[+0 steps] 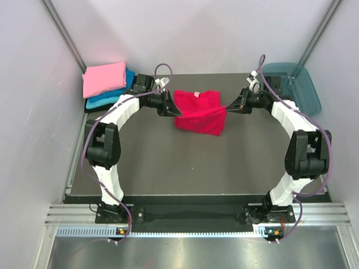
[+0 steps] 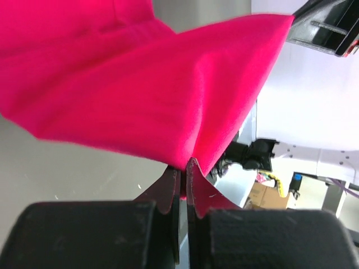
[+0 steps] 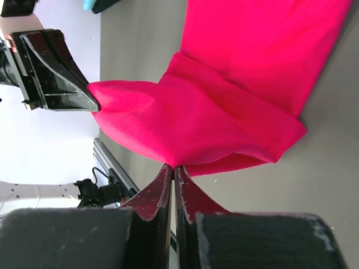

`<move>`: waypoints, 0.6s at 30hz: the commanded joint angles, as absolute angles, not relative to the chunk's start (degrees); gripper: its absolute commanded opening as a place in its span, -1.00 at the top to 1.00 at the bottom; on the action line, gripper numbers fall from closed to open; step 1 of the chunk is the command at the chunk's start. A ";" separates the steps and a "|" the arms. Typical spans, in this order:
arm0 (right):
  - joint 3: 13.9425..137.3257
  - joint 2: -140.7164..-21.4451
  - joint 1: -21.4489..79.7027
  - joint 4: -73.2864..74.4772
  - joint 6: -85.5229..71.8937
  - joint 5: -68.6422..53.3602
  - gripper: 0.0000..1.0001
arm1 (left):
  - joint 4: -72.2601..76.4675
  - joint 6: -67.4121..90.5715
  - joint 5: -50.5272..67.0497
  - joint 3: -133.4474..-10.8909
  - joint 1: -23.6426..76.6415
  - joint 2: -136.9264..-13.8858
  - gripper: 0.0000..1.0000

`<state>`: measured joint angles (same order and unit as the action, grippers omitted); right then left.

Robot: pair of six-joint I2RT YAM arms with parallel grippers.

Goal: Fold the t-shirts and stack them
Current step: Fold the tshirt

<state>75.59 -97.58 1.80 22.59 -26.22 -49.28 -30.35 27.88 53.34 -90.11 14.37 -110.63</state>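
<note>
Both claws are clenched on the crimson-red t-shirt (image 1: 199,112), left claw (image 1: 175,111) at its 9 o'clock edge, right claw (image 1: 229,107) at 3 o'clock, mid-desk (image 1: 185,168); pink t-shirt (image 1: 104,79) is stacked at 10 o'clock.

Crimson-red fabric t-shirt (image 1: 199,111) between black grippers; light pink folded shirt (image 1: 104,79) over turquoise blue shirt (image 1: 106,98); translucent teal plastic tub (image 1: 294,85).

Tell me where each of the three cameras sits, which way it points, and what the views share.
Top external: above and behind the bases, looking down on both arms, the red t-shirt and the table.
Left wrist: on the left end effector, shut on the shirt's edge, looking toward the right end effector.
Right wrist: on the right end effector, shut on the opposite edge, facing the left one.
All three share the red shirt.
</note>
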 commanded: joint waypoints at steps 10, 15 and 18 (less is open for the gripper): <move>93.31 -111.51 1.05 14.42 -26.46 -47.90 1.00 | -28.47 23.47 48.43 -105.80 12.22 -119.00 1.00; 102.20 -118.82 1.58 13.98 -25.84 -46.93 1.00 | -29.09 21.27 46.24 -111.79 11.25 -124.17 1.00; 107.13 -123.30 2.02 13.71 -25.23 -46.23 1.00 | -28.39 20.31 45.18 -115.48 11.16 -127.78 1.00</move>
